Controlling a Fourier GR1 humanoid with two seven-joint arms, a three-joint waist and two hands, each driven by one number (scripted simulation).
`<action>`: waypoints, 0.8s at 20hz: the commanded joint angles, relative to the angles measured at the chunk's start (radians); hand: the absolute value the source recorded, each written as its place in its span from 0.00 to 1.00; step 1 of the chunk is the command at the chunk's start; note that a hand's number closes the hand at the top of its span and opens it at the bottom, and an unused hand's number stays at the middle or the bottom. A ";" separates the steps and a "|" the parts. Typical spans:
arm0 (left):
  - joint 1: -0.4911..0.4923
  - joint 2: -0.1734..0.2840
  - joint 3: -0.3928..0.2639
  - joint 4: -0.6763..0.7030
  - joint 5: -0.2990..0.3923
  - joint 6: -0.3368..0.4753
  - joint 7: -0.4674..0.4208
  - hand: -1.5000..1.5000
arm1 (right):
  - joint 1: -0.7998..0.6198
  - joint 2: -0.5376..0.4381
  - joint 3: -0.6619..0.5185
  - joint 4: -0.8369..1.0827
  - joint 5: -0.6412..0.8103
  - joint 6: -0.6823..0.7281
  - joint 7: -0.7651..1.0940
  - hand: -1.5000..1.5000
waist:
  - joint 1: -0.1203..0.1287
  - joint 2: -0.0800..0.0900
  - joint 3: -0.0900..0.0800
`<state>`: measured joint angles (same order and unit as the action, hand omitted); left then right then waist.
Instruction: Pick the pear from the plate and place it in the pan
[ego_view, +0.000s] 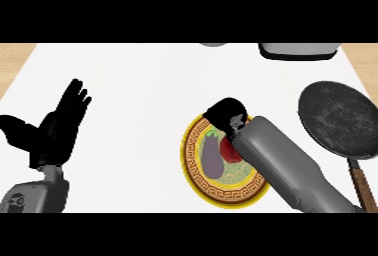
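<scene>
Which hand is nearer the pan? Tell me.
Right. The right hand is over the plate, just beside the pan; the left hand rests open far across the counter.

single head view, looking steeply down at the white counter (148, 90), forearms entering from the lower edge

Counter (148, 90): white top, wood-toned strips visible at far left and far right edges. Directly on it: round plate (193, 172) with yellow patterned rim, centre-right, near lower edge; dark round pan (336, 117) at right, well apart from plate, brown handle pointing toward lower edge. Two pale objects at far edge, cut off, unidentifiable.
</scene>
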<state>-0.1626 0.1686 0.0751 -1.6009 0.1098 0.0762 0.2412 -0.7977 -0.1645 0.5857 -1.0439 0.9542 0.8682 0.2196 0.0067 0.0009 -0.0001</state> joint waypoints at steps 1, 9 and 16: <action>-0.035 -0.011 0.008 0.075 -0.025 0.002 -0.061 0.50 | 0.011 0.036 -0.013 0.034 0.053 0.001 -0.013 0.00 | -0.003 0.000 0.000; -0.010 0.034 0.048 -0.016 0.030 -0.048 0.036 0.50 | 0.046 0.045 -0.064 0.136 0.122 -0.120 -0.123 0.00 | 0.001 0.000 0.000; -0.032 -0.005 0.023 0.014 -0.006 -0.022 0.005 0.50 | 0.042 0.107 -0.049 0.275 0.178 -0.206 -0.204 1.00 | 0.002 0.002 0.000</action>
<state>-0.1636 0.1696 0.1015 -1.5959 0.1120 0.0462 0.2389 -0.7804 -0.0893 0.5151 -0.8318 1.1078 0.7180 0.0812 0.0075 -0.0088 -0.0043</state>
